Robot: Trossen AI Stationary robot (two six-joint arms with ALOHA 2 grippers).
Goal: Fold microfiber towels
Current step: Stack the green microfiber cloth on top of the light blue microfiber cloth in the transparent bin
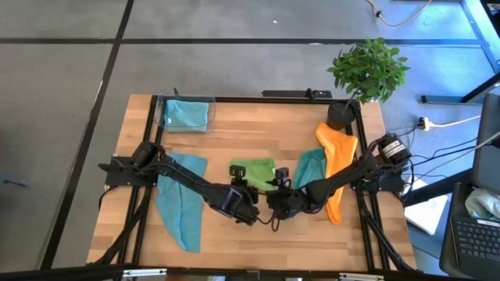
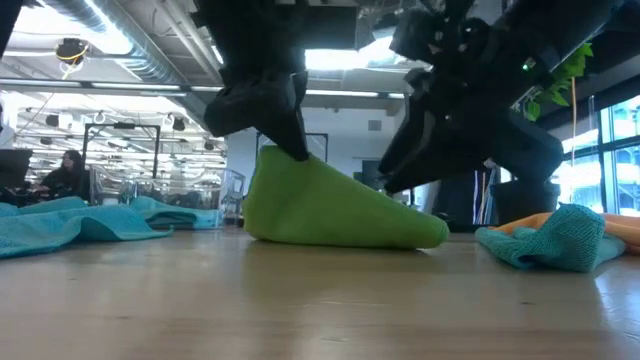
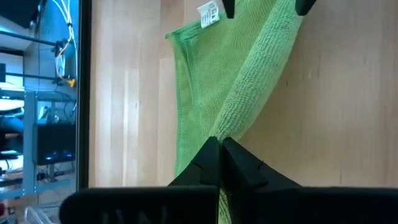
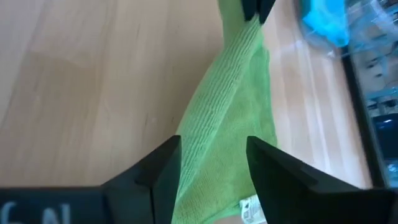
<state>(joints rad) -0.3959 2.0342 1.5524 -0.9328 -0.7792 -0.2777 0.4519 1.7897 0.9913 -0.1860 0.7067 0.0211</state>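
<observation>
1. The surface point(image 1: 258, 234) carries five towels; the lime green towel point(image 1: 254, 169) sits mid-surface, lifted into a ridge between my two claws.
2. My left claw point(image 1: 239, 193) is clamped on one end of that ridge. If I pull too hard, the limp cloth may drag and bunch instead of folding flat.
3. My right claw point(image 4: 211, 163) stands apart, straddling the other end. Closing off-centre could catch one layer only, or miss, leaving a crooked fold.
4. The teal towel point(image 1: 310, 167) lies just beside; I might snag it.
</observation>
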